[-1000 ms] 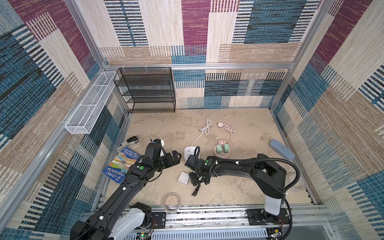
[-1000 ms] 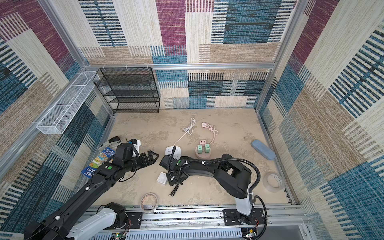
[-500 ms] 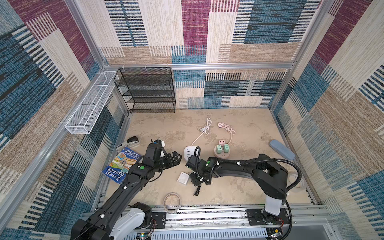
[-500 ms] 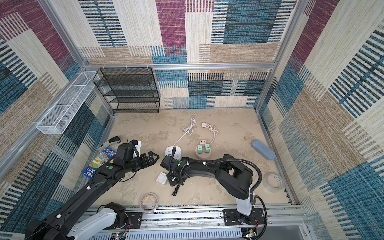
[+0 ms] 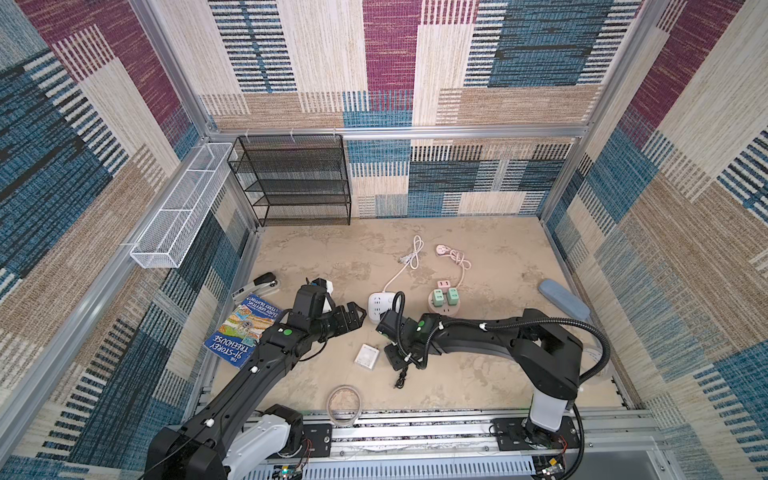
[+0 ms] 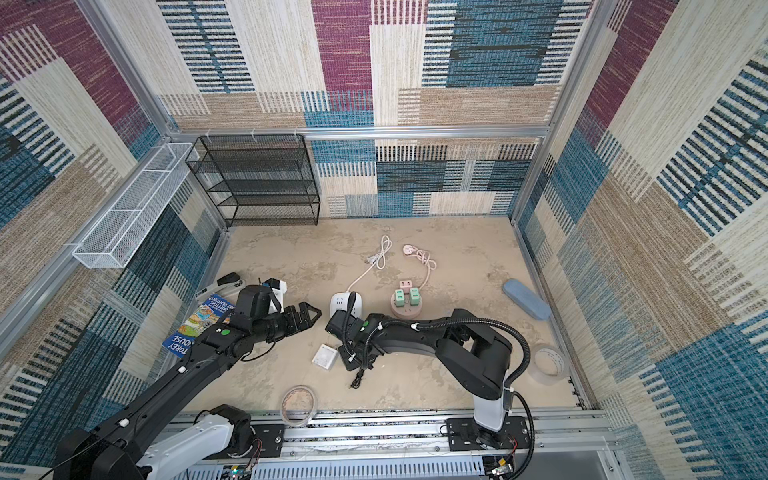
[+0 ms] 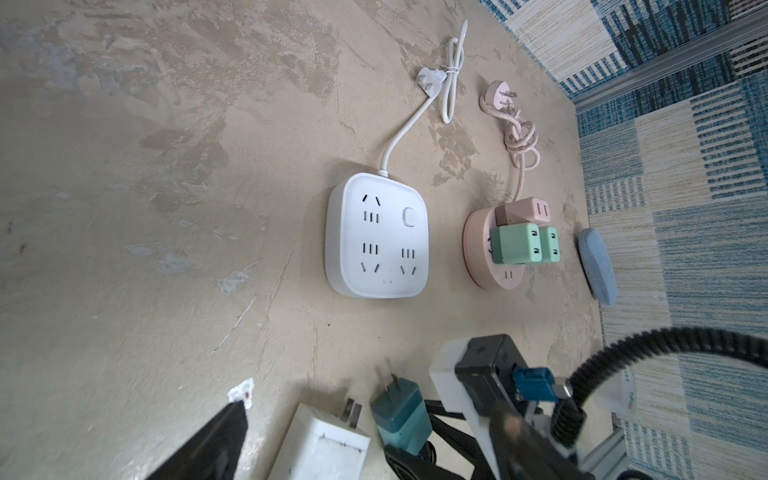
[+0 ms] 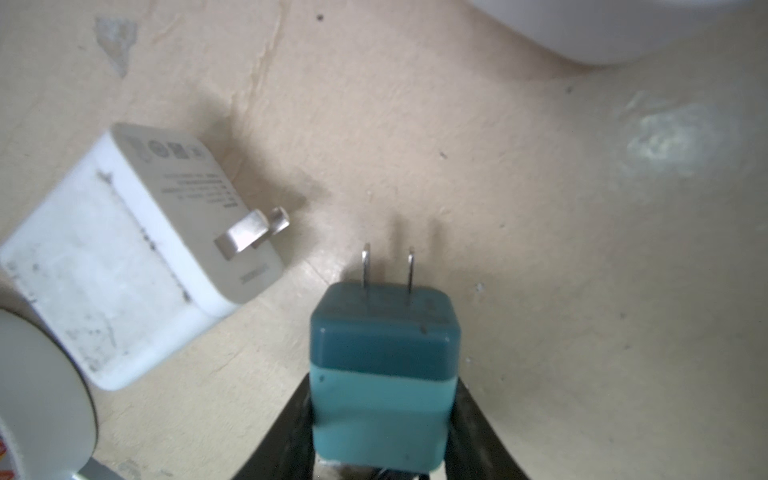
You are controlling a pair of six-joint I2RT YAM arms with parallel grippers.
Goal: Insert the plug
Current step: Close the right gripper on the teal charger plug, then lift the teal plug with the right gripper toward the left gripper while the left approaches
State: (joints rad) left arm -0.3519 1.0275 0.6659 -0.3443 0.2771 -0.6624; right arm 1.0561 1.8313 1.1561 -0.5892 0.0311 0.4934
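Top views: two arms stretched low over the floor (image 5: 478, 270), meeting near the white power strip (image 5: 381, 305).
In both top views the left arm slants up from the near-left corner, the left gripper (image 5: 356, 319) spread wide, holding nothing and aimed at the strip. The right arm lies low across the middle with its wrist bent down. A book (image 5: 243, 330) reads "91-STOREY TREEHOUSE". Left wrist view: the teal plug (image 7: 401, 411) sits near the strip but apart from it, prongs toward it, beside a white charger (image 7: 320, 444). Right wrist view: the right gripper (image 8: 384, 432) clamps the plug's body by both sides. The charger's grey print is too blurred to read.
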